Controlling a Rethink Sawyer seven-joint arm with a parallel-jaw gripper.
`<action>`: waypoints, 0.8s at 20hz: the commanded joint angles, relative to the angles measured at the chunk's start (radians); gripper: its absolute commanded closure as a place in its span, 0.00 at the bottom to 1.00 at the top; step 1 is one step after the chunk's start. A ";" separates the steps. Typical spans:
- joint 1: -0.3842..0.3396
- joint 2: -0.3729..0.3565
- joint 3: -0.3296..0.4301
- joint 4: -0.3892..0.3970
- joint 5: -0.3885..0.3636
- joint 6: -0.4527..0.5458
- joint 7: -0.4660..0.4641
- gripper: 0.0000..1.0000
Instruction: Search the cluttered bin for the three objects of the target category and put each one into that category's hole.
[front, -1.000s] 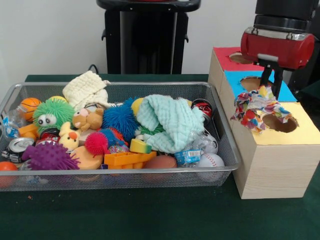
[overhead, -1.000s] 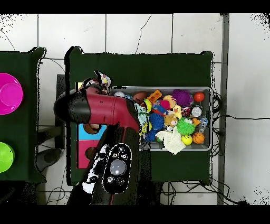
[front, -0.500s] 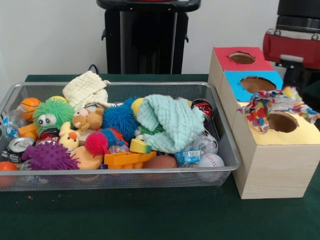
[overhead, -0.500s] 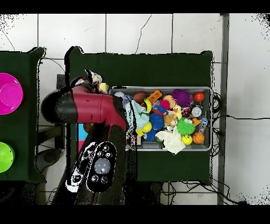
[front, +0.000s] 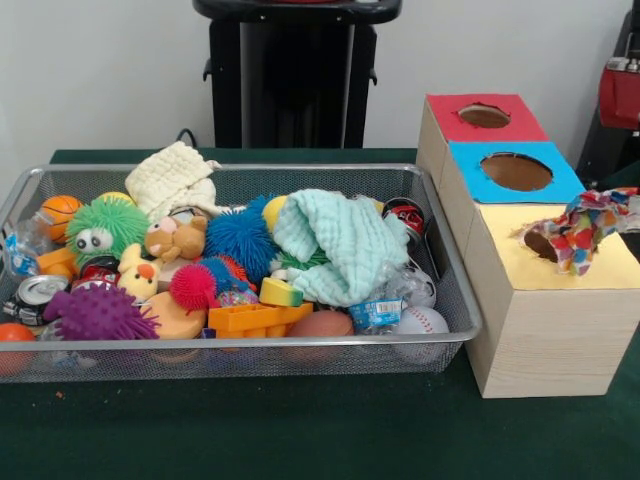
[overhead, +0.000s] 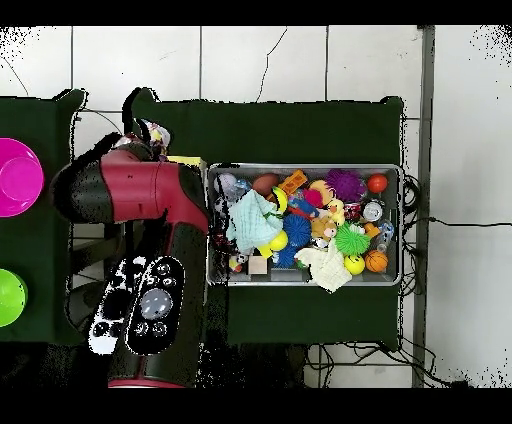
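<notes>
The wire mesh bin (front: 240, 345) holds the cream waffle cloth (front: 175, 178) at its back left and the mint-green waffle cloth (front: 335, 245) right of centre. The white dotted cloth (front: 582, 228) hangs from the gripper above the yellow top (front: 500, 250), over the right side of its round hole (front: 538, 246), and reaches the picture's right edge. In the front view only a red part of the arm (front: 620, 92) shows at the top right. In the overhead view the arm (overhead: 140, 195) covers the boxes. The gripper itself is hidden under the arm.
The blue-topped hole (front: 516, 171) and the red-topped hole (front: 484, 115) stand behind the yellow one. Spiky balls, plush animals, cans, balls and an orange block fill the bin. In the overhead view the bin (overhead: 305, 167) lies right of the arm, and pink and green bowls sit far left.
The arm has swung away from the bin, towards the right edge in the front view. The dotted cloth, still hanging from the gripper, has moved to the right with it.
</notes>
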 joint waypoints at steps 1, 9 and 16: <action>-0.025 0.027 0.033 0.064 0.057 0.092 0.199 1.00; -0.038 -0.002 0.058 0.184 0.073 0.089 0.153 1.00; -0.037 -0.027 0.071 0.229 0.092 0.107 0.150 1.00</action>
